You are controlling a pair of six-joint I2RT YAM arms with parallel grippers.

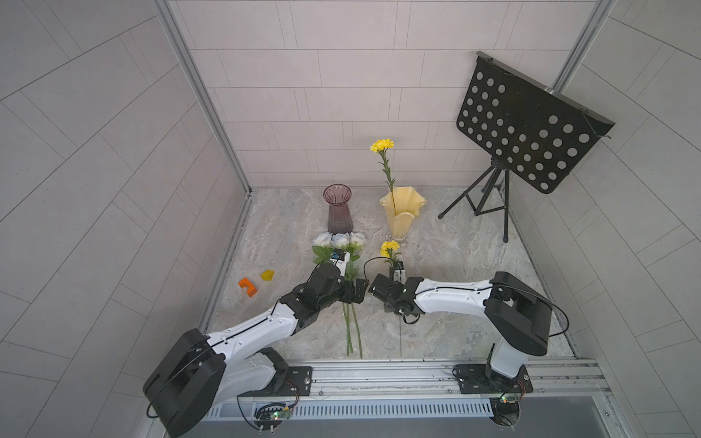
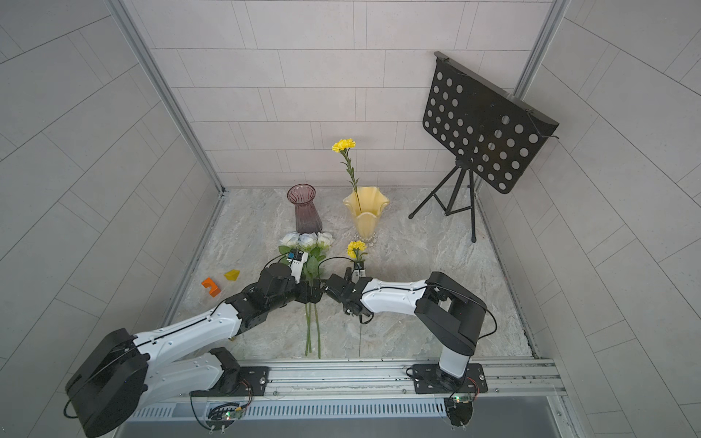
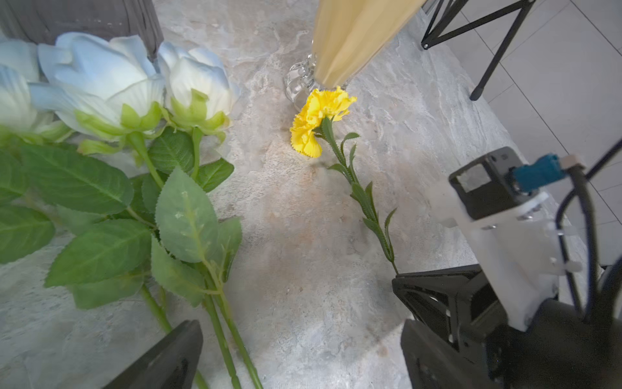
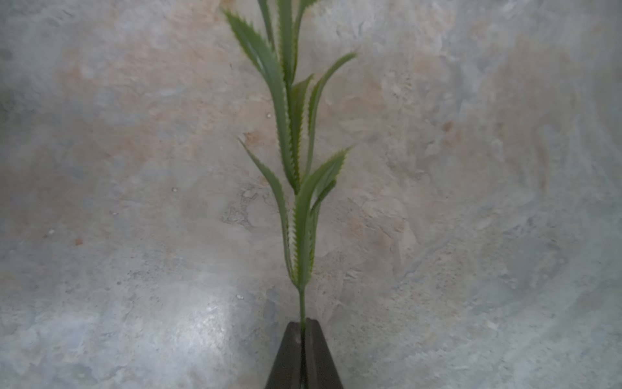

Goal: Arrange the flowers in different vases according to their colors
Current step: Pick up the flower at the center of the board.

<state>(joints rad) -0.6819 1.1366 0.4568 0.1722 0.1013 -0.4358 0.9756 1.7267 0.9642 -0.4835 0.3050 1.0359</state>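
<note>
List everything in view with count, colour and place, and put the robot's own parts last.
table: one, grey marbled, under everything.
purple vase: one, smoky purple, rear of the table, no flower in it.
yellow vase: one, pale yellow, beside the purple vase.
white roses: three, white with green leaves, lying in front of the purple vase.
standing yellow flower: one, yellow, upright in the yellow vase.
lying yellow flower: one, yellow, in front of the yellow vase.
orange block: one, orange, left side.
yellow block: one, yellow, beside the orange block.
music stand: one, black, rear right.
left gripper: black, open over the rose stems.
right gripper: black, shut on the lying yellow flower's stem.
</note>
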